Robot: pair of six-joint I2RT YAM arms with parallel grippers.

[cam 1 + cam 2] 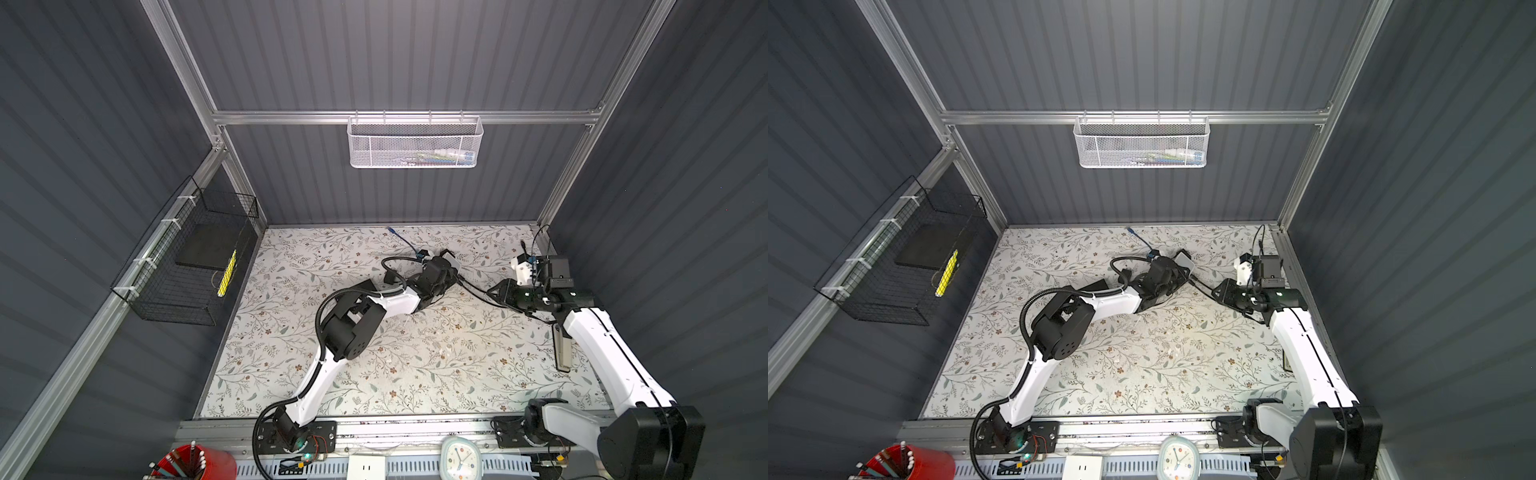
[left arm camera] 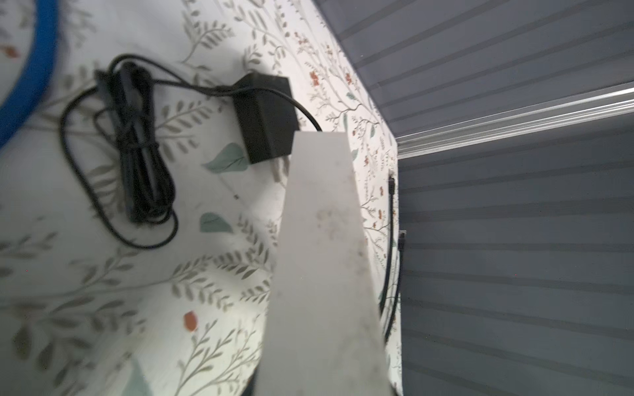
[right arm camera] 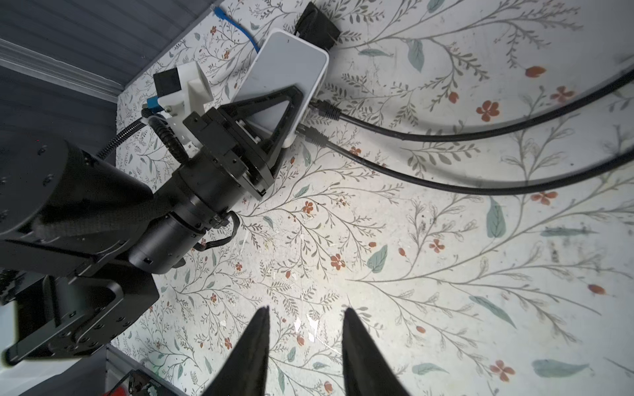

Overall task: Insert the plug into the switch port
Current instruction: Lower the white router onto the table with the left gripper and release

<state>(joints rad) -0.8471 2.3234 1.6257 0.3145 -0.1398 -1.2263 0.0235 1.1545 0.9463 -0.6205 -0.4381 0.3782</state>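
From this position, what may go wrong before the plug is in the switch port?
1. The left gripper clamps the white switch near one end only. A push on a plug might pivot the switch in the jaws.
2. Two black cables lead from the switch's edge towards the right gripper, whose jaws are open and empty. That arm may snag them and drag the switch or loosen a plug.

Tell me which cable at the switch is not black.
The blue cable, running from the switch toward the back wall; the two plugged-in cables are black.
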